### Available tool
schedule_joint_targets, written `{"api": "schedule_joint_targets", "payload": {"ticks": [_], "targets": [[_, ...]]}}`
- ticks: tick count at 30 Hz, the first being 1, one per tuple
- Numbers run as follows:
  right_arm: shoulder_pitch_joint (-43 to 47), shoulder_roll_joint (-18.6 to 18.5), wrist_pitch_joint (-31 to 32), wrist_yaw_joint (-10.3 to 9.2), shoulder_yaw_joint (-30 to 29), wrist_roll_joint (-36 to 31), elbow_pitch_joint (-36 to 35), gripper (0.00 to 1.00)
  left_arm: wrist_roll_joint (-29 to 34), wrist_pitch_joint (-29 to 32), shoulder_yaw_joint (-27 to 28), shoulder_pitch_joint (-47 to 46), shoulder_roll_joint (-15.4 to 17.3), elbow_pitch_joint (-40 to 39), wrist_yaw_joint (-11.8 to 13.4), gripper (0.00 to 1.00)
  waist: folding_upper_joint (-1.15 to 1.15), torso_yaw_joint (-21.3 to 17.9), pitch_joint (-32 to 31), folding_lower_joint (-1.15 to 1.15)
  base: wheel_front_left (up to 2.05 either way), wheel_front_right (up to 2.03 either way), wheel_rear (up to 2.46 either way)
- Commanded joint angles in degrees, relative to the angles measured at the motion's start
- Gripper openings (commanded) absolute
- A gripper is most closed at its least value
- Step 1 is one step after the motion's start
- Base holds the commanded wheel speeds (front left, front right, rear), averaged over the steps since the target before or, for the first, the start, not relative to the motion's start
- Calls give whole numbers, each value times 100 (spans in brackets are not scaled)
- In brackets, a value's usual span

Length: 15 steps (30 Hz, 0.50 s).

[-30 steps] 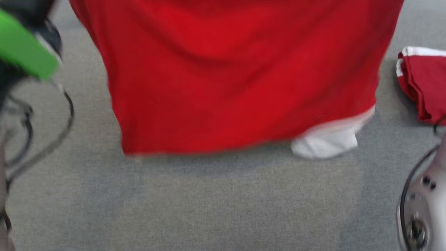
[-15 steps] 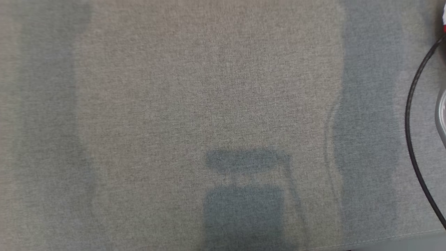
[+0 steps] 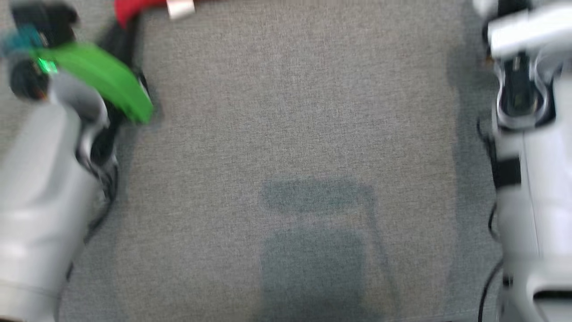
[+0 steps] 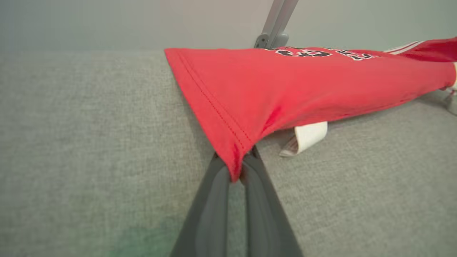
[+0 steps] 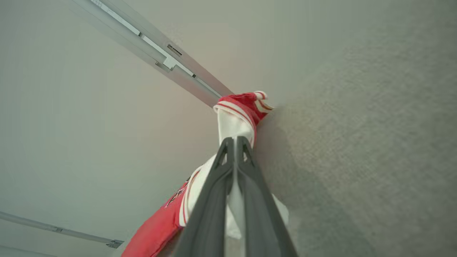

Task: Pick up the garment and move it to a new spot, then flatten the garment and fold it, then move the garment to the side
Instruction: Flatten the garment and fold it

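Forearms (image 3: 40, 201) have swung in, both jaws clamped on ends of the garment (image 4: 285, 82).

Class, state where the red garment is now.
In the left wrist view the red garment stretches up-right over the grey surface, its hemmed corner pinched in the left tool; the right tool grips its white-trimmed end.

garment (image 3: 127, 9) cut off, left forearm (image 3: 40, 201) blurred
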Motion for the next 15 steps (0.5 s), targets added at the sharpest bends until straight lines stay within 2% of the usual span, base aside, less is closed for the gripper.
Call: {"api": "schedule_joint_targets", "payload": {"ticks": [1,5,6,10,15], "targets": [[521,-63,1,2,-125,202,-261,0,-170,-36,-72,405,101,-165,-14,0,0,190,-621,-1,0,0,0],[2248,-28,172,-5,-272,585,-957,0,-380,-91,-423,1780,304,-671,-3,0,0,207,-1370,-1,0,0,0],[2693,-15,229,-5,-244,659,-1163,0,-356,-99,-517,2175,358,-843,66,0,0,191,-1590,-1,0,0,0],[4076,11,362,-3,-234,932,-1711,0,-561,-106,-713,3634,430,-1547,514,0,0,117,-2241,-1,0,0,0],[5353,25,221,-2,-271,1127,-1845,0,-755,-258,-797,5128,488,-2526,1187,0,0,35,-2678,-1,0,0,0]]}}
